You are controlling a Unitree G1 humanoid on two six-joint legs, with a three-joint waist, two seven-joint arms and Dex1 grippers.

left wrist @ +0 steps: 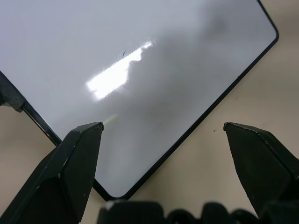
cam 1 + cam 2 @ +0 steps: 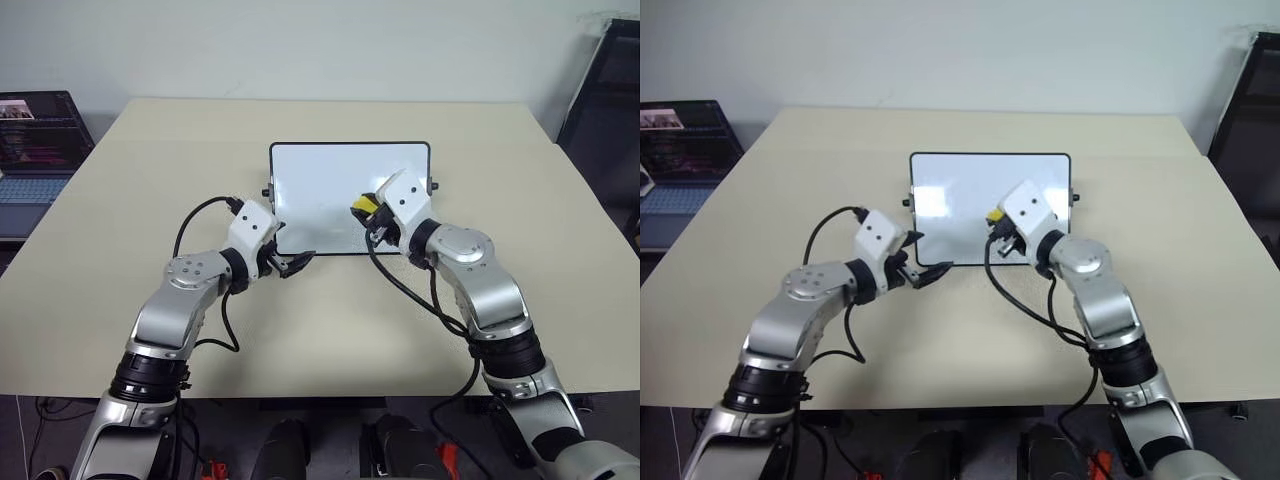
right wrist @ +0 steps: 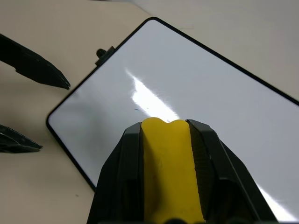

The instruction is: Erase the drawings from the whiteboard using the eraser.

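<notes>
The whiteboard (image 2: 325, 180) lies flat in the middle of the beige table, glossy white in a thin black frame. Of the drawings I see just a tiny blue speck (image 3: 137, 110) on the white surface, also visible in the left wrist view as the speck (image 1: 124, 53). My right gripper (image 2: 368, 212) hovers over the board's near right part, shut on the yellow eraser (image 3: 168, 172), whose end sticks out between the fingers. My left gripper (image 2: 298, 263) stands open at the board's near left corner (image 1: 114, 193), holding nothing.
An open laptop (image 2: 35, 150) sits off the table's far left. A dark rack or chair (image 2: 610, 90) stands at the far right. Bare beige tabletop (image 2: 520, 210) surrounds the board. Black cables loop from both wrists.
</notes>
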